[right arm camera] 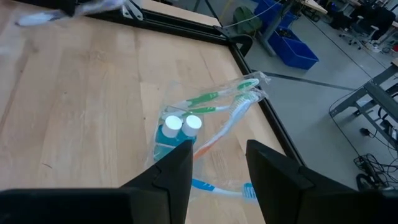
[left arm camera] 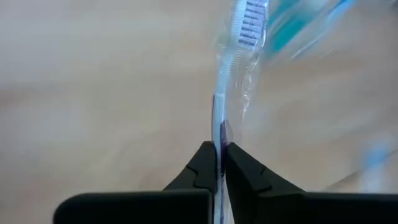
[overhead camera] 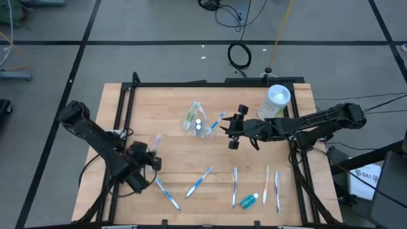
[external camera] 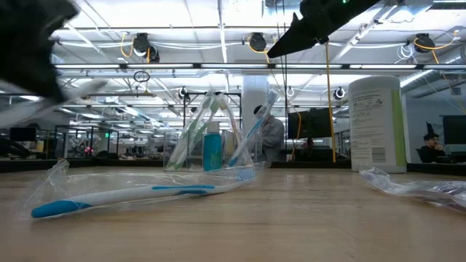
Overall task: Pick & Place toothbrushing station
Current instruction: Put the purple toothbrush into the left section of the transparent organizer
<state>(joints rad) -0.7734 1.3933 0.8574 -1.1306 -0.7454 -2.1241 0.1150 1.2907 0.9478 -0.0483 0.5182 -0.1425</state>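
Note:
The toothbrushing station point(overhead camera: 196, 121) is a clear container standing on the table's far middle. It holds green and orange toothbrushes and two white-capped blue tubes, which also show in the right wrist view point(right arm camera: 186, 134) and the low view point(external camera: 211, 138). My right gripper point(overhead camera: 230, 130) is open and hovers just right of the station and above it, with its fingers point(right arm camera: 168, 171) apart and touching nothing. My left gripper point(overhead camera: 151, 154), at the near left, is shut on a clear-wrapped toothbrush point(overhead camera: 157, 140). My left gripper pinches the wrapped toothbrush's handle point(left arm camera: 219, 134) between its two fingertips. The fingers lie along the brush. Its bristle head point(left arm camera: 249, 22) sticks out well past them. The brush is lifted clear of the table, and its clear wrapper point(left arm camera: 249, 81) is loose around it.
A white cylindrical canister point(overhead camera: 278, 100) stands at the far right. Several wrapped toothbrushes point(overhead camera: 198, 182) and a small tube point(overhead camera: 250, 201) lie along the near edge. One wrapped brush point(external camera: 138, 193) lies close to the low camera. A black frame point(overhead camera: 191, 84) borders the table.

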